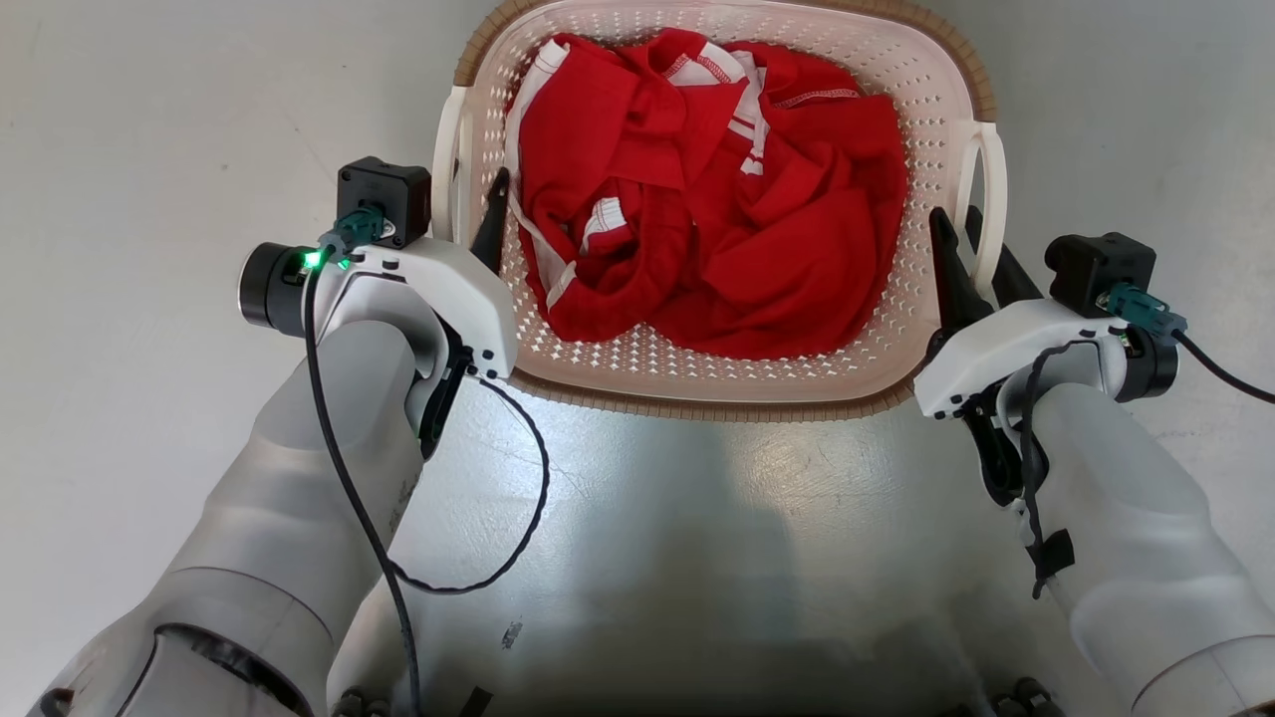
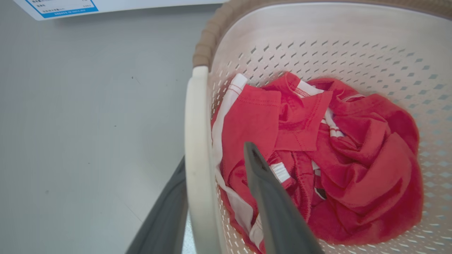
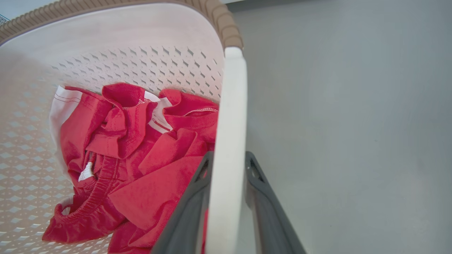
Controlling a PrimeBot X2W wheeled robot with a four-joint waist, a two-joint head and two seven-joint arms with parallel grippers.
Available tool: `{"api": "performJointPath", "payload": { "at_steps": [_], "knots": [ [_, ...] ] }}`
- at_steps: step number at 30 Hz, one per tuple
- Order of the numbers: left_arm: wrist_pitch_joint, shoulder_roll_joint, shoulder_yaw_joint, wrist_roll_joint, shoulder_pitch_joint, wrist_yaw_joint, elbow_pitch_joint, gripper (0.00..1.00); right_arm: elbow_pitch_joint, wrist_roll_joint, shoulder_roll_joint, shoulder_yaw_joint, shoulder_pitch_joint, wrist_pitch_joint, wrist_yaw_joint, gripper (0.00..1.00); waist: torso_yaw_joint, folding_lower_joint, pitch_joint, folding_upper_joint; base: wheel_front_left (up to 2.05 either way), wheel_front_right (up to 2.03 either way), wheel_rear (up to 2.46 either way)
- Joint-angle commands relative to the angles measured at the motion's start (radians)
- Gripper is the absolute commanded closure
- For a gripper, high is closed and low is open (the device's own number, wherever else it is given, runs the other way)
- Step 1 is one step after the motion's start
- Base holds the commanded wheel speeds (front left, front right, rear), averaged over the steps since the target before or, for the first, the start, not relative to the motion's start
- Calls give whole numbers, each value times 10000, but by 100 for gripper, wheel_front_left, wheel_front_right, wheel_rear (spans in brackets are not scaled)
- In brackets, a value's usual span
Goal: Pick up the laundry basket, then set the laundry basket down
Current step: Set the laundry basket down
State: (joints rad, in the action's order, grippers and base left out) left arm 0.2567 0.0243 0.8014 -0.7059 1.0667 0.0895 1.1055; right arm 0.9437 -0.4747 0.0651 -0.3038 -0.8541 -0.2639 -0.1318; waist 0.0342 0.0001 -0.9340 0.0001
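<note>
Left end effector (image 2: 216, 153) straddles the laundry basket's left handle (image 2: 196, 158), one finger outside against the handle and one inside the basket. There's a visible gap on the inner side, so it's open around the handle and not clamped. Laundry basket (image 1: 717, 406) sits centred in front of the robot on the grey floor (image 1: 149, 149); can't tell if it's off the floor at all. It holds a crumpled red garment with white trim (image 1: 717, 199), and the left inner finger is just beside that cloth. Right handle (image 3: 227, 123) runs between the right end effector (image 3: 229, 158) fingers, both of which look pressed against it, so it's closed on the handle. Judgement: the step is securing the two-handed grasp before the lift. To do it well, close the left side fully on the handle alone, without catching fabric. Match grip height on both sides and raise both arms together so the basket stays level. Uneven grip could tilt it or let the thin handle slide through the fingers.
</note>
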Motion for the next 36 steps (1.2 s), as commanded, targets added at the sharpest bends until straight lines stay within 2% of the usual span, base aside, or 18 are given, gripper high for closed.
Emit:
{"api": "performJointPath", "payload": {
  "at_steps": [1, 2, 5, 6, 8, 9, 10, 11, 27, 36],
  "knots": [
    [51, 261, -64, -144, -323, -6, -114, 25, -121, 47, -149, -138, 683, 22, 11, 58, 9, -1, 0, -1, 0, 0, 0],
    [51, 261, -64, -144, -323, -6, -114, 25, -121, 47, -149, -138, 683, 22, 11, 58, 9, -1, 0, -1, 0, 0, 0],
    [51, 261, -22, -217, -334, -30, -137, 15, -139, 90, -149, -102, 684, 22, 11, 50, 20, -1, 3, -1, 0, 0, 0],
    [51, 261, -4, -241, -338, -35, -141, 13, -147, 104, -149, -87, 686, 22, 11, 35, 24, -1, 7, -1, 0, 0, 0],
    [51, 261, 25, -290, -342, -50, -152, 2, -163, 139, -149, -51, 682, 22, 11, 22, 31, -1, 14, -1, 0, 0, 0],
    [51, 261, 37, -313, -343, -61, -160, 0, -171, 158, -149, -31, 679, 22, 11, 18, 36, -1, 17, -1, 0, 0, 0],
    [51, 261, 62, -351, -343, -81, -177, 0, -188, 195, -149, 5, 676, 22, 11, 6, 42, -1, 28, -1, 0, 0, 0],
    [51, 261, 69, -368, -342, -95, -191, 0, -202, 224, -149, 22, 678, 22, 11, 0, 43, -1, 37, -1, 0, 0, 0],
    [51, 260, -314, -327, -599, -475, -455, 0, -805, 806, -149, 357, 850, 22, 11, 0, 14, -1, 717, -1, 0, 0, 0],
    [51, 567, -1849, 219, -1687, -772, -1897, 0, -1908, 1565, -149, 827, 1534, 22, 11, 0, -213, -1, 1888, -1, 0, 0, 0]
  ]
}}
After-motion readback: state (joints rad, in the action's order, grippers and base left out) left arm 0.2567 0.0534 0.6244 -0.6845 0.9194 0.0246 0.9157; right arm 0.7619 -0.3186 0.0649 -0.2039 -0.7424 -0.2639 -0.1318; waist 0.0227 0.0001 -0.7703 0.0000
